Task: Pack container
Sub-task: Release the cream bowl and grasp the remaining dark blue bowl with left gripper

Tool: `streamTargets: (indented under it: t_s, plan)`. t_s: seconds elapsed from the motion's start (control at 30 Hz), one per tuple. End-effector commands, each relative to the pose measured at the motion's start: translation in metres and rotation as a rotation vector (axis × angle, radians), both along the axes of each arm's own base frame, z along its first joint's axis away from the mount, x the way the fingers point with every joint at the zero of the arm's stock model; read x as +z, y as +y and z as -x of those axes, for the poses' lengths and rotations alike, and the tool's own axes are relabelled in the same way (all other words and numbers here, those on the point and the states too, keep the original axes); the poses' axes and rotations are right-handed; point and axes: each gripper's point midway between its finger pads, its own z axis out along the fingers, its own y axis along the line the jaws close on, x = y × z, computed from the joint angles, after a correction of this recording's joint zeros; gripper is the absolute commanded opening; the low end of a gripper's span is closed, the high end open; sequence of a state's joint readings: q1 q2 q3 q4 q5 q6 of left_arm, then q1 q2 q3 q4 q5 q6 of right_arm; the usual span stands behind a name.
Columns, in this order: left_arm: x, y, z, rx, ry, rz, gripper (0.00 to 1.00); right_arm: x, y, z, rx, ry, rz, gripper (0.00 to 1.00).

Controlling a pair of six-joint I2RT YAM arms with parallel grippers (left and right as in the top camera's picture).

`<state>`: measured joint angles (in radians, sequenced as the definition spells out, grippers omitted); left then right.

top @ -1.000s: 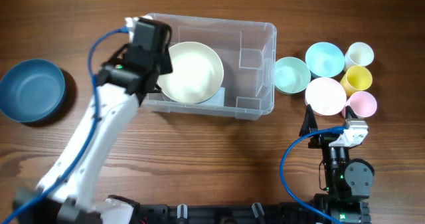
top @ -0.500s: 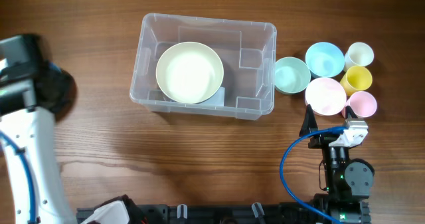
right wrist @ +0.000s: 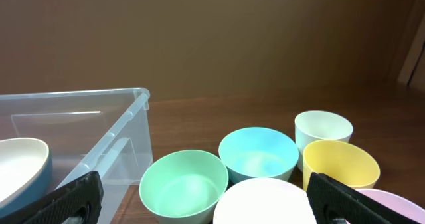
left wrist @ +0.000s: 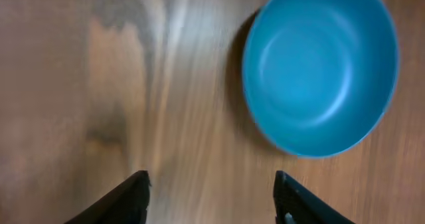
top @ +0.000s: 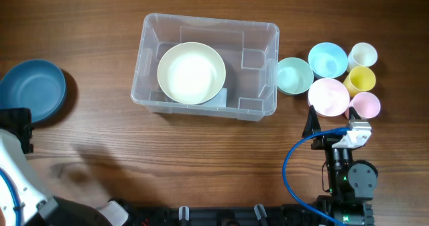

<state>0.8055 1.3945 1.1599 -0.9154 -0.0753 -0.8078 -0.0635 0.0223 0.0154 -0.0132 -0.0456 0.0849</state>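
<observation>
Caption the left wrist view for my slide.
Left fingers open above the wooden table, beside a round blue bowl.

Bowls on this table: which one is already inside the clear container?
The large cream bowl: it alone sits in the container; the rest stand outside it on the table.

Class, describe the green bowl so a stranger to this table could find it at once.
Find the clear plastic container mid-table. Off its right end stand pastel bowls and cups. The mint-green bowl is closest to the container and the only green one; its neighbours are a pale blue bowl and a pink bowl.
</observation>
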Motion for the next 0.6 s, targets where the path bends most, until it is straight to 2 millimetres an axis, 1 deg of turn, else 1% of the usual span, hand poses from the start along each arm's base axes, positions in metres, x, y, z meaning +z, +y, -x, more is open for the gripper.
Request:
streamTargets:
  t_s: [0.0, 0.17, 0.27, 0.33, 0.43, 0.57]
  plan:
    - [-0.026, 0.0, -0.01, -0.004, -0.01, 0.067, 0.55, -0.001, 0.002, 0.0, 0.012, 0.0, 0.003, 1.0]
    - [-0.065, 0.009, -0.019, -0.003, 0.044, 0.126, 0.53, -0.001, 0.002, 0.0, 0.012, 0.0, 0.003, 0.99]
    - [-0.098, 0.012, -0.025, -0.006, 0.076, 0.179, 0.52, -0.001, 0.002, 0.0, 0.012, 0.0, 0.003, 1.0]
    - [-0.11, 0.012, -0.029, -0.012, 0.074, 0.203, 0.52, -0.001, 0.002, 0.0, 0.012, 0.0, 0.003, 1.0]
    - [-0.118, 0.013, -0.033, -0.013, 0.073, 0.211, 0.52, -0.001, 0.002, 0.0, 0.012, 0.0, 0.003, 1.0]
    - [-0.117, 0.02, -0.039, -0.018, 0.048, 0.183, 0.5, -0.001, 0.002, 0.0, 0.012, 0.0, 0.003, 1.0]
